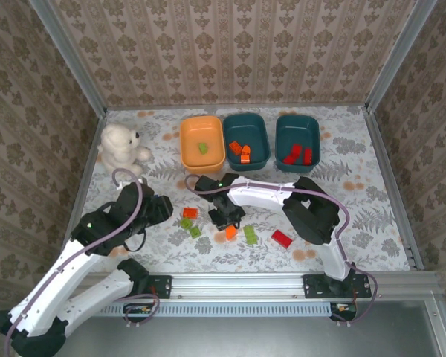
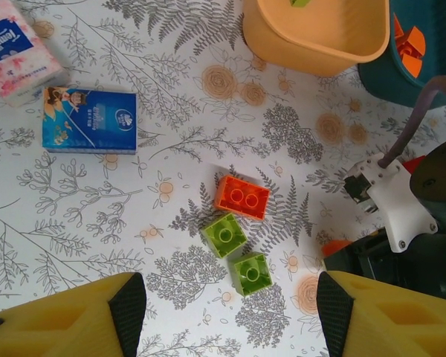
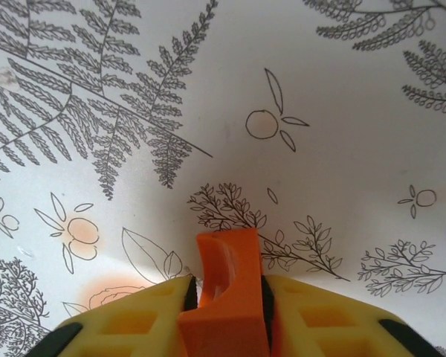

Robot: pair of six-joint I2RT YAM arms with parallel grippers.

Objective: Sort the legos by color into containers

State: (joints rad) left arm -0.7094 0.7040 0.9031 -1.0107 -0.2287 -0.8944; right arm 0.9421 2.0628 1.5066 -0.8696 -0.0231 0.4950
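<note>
The right pincer (image 3: 227, 291) was shut on an orange lego (image 3: 224, 266) down at the desk (image 3: 342, 111), likely bound for the middle teal tray (image 1: 257, 134), which held orange bricks (image 1: 240, 151). The orange tray (image 1: 193, 140) held a green brick (image 1: 202, 147) and the right teal tray (image 1: 297, 130) red bricks (image 1: 293, 155). The left pincer (image 2: 230, 306) hung partly open and empty.

Damask-papered walls (image 1: 238, 52), fern-print tablecloth (image 1: 357, 186)

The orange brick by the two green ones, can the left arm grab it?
Probably yes. The left gripper hangs open close by, and nothing covers the orange brick. A green brick sits right beside it and the right arm is near, so space is tight.
</note>
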